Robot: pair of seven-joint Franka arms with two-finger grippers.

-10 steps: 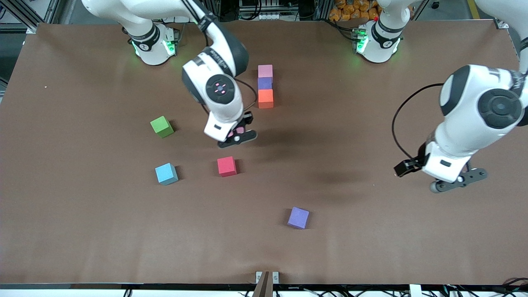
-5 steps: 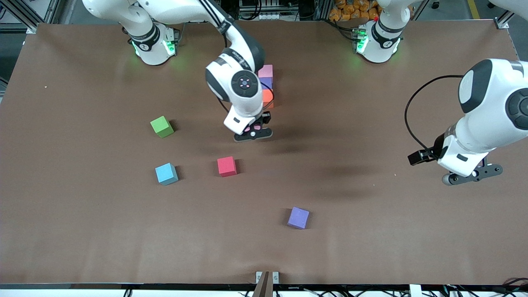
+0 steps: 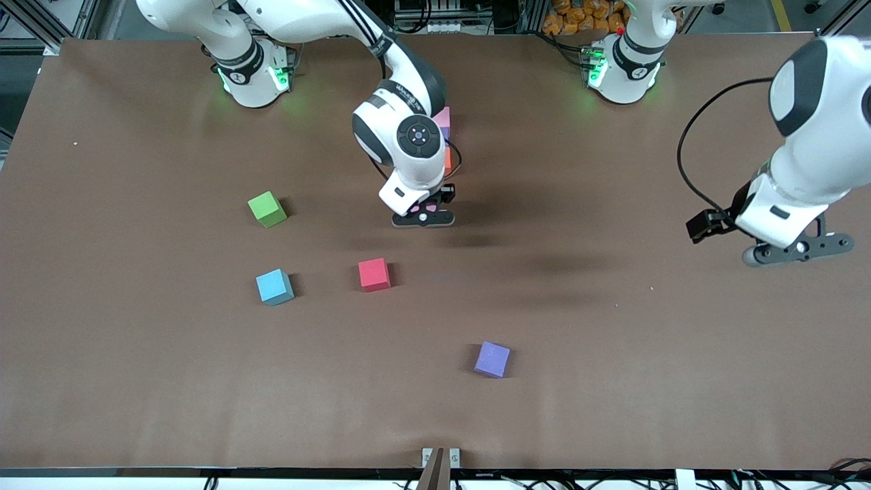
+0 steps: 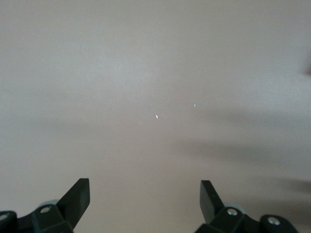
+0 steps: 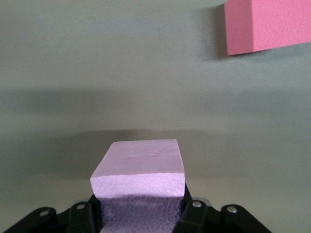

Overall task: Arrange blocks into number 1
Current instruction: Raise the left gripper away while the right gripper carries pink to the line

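My right gripper (image 3: 423, 216) is shut on a pink block (image 5: 141, 179), held over bare table beside the orange end of a row of blocks. My right arm partly hides that row, which is a pink block (image 3: 444, 117), a purple one (image 3: 446, 133) and an orange one (image 3: 448, 160). Loose on the table lie a green block (image 3: 267, 209), a light blue block (image 3: 274, 286), a red block (image 3: 374, 274) and a purple block (image 3: 492, 358). The red block (image 5: 265, 24) also shows in the right wrist view. My left gripper (image 3: 796, 250) hangs open and empty over the left arm's end of the table, open gripper (image 4: 145, 194).
The brown table (image 3: 612, 374) spreads wide around the blocks. Both robot bases stand along its farthest edge. A small bracket (image 3: 440, 457) sits at the edge nearest the front camera.
My right gripper has carried the pink block toward the row, ending beside the orange block. My left arm has drawn back and up toward its own end of the table.
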